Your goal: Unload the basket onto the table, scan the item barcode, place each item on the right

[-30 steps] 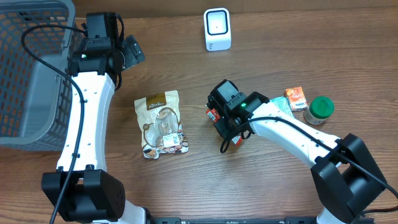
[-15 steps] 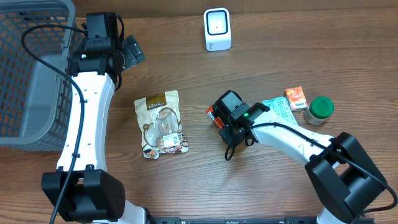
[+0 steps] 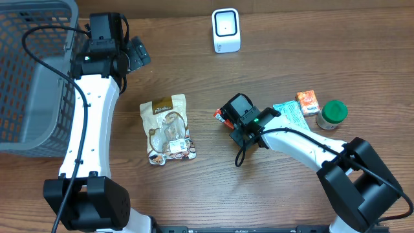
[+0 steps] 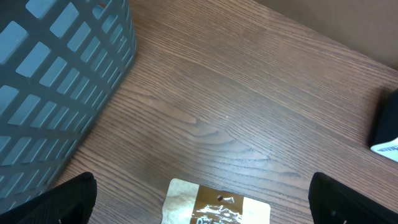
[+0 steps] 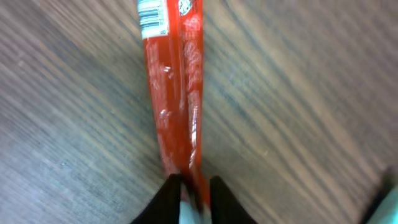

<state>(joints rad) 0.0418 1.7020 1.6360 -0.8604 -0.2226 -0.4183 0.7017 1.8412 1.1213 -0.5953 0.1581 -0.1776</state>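
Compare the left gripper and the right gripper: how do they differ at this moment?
The left gripper stands wide open and holds nothing; the right gripper is shut on one end of the red packet. The left gripper is at the far side, close to the grey basket; the right gripper is near the middle. Both are over the wooden table.

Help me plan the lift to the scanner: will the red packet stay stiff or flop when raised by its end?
Probably floppy: the red packet looks thin and crinkled, pinched edge-on by the right gripper, so its far end may droop. Its glossy film could slip from such a narrow pinch.
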